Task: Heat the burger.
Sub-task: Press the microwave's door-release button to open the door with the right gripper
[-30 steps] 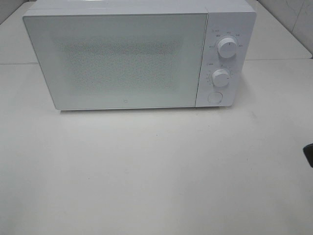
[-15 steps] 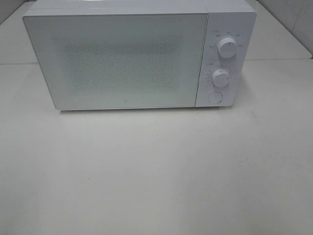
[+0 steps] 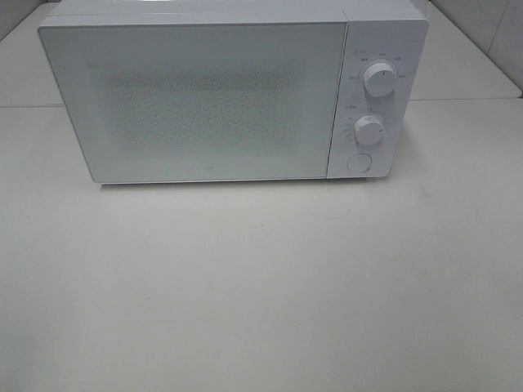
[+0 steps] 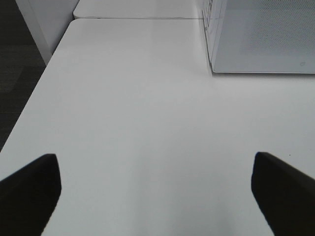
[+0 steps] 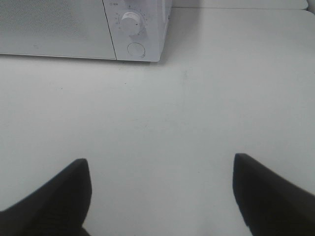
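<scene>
Plainly, both the left gripper (image 4: 155,162) and the right gripper (image 5: 161,162) hover with jaws wide apart above the table (image 3: 261,286) before the shut microwave (image 3: 196,98), while where the burger is cannot be told.

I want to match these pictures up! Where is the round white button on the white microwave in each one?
Exterior high: the round white button sits at the white microwave's lower right front corner, below the lower white knob.
Left wrist: not in it.
Right wrist: the button sits beside that knob.
Shared landmark: the speckled glass door.
</scene>
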You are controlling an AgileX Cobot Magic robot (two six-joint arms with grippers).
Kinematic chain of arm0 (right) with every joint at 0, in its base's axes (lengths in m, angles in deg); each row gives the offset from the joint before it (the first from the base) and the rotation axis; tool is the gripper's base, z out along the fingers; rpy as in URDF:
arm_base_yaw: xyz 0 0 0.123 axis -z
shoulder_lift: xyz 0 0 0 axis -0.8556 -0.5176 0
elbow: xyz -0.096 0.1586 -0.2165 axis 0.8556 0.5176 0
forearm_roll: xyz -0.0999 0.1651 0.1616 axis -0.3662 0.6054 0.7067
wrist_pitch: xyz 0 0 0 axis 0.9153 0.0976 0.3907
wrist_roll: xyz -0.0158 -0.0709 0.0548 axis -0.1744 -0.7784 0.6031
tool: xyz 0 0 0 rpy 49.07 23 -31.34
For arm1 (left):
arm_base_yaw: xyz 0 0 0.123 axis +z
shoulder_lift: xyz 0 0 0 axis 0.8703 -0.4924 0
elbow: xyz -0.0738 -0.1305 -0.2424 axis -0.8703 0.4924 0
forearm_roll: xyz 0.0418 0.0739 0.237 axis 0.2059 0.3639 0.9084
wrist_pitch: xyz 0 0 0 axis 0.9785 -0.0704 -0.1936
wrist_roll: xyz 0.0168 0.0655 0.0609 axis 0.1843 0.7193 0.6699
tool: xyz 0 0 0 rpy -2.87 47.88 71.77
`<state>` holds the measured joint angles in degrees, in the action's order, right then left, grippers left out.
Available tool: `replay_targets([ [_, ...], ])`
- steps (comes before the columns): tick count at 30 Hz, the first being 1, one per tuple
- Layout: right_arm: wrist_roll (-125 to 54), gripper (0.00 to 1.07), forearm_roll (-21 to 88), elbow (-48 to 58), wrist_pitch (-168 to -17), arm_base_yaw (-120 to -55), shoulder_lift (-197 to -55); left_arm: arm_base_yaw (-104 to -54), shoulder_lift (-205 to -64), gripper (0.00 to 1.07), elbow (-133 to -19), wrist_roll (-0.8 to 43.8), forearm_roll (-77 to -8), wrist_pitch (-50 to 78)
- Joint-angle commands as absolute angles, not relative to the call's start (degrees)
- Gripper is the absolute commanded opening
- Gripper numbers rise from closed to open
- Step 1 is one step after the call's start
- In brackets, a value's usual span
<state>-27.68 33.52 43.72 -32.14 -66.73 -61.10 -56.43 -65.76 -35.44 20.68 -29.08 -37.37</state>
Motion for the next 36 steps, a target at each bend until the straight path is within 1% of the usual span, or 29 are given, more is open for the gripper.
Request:
replay_targets([
  [1, -27.33, 0.76, 33.52, 44.75, -33.98, -65.7, -58.98, -56.14, -64.95, 0.98, -35.44, 20.86, -29.3, -36.62],
  [3, -27.45, 0.76, 33.52, 44.75, -33.98, -64.16, -55.83, -56.14, -64.95, 0.98, -35.44, 20.86, -29.3, -36.62],
  [6, -27.56, 0.76, 33.52, 44.75, -33.98, -63.01, -55.37, -56.14, -64.95, 0.98, -35.44, 20.86, -29.3, -36.62],
  [36, -27.85, 0.76, 33.52, 43.78, -35.24, -63.01, -55.6, -56.14, -64.95, 0.98, -35.44, 20.91, -29.3, -36.62],
])
